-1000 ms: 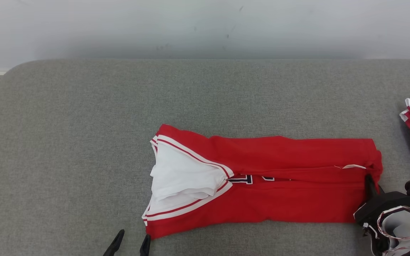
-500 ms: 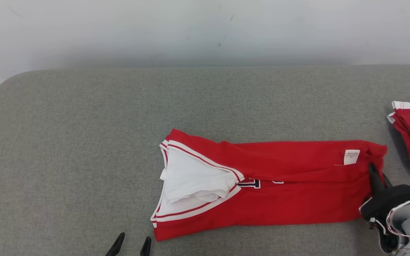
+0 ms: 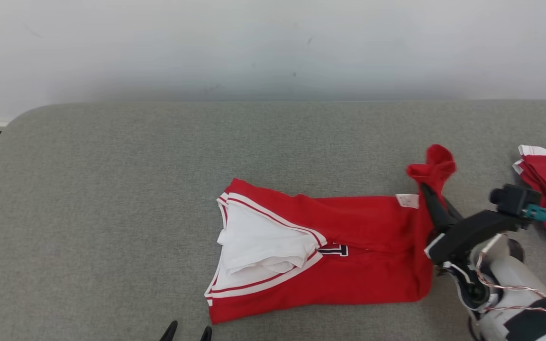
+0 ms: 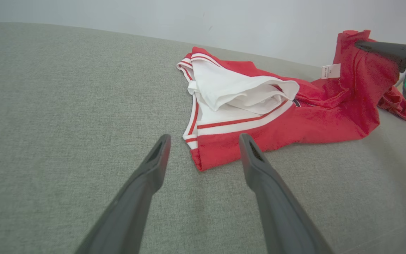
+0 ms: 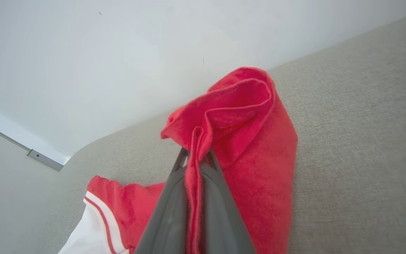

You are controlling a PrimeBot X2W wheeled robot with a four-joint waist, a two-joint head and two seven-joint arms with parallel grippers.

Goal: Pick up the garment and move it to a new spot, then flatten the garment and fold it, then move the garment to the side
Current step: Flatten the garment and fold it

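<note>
Since the right hand (image 3: 428, 192) is clamped on the red garment's (image 3: 358, 274) hem end, raised off the grey table (image 3: 112, 189), the long axis runs leftward to the white-trimmed collar (nearest the left hand (image 4: 203, 138), fingers apart, empty). The garment lies mid-table, narrowed and rumpled.

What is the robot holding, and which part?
The right gripper pinches the garment by its raised red end, opposite the collar. The left gripper is open, holding nothing.
</note>
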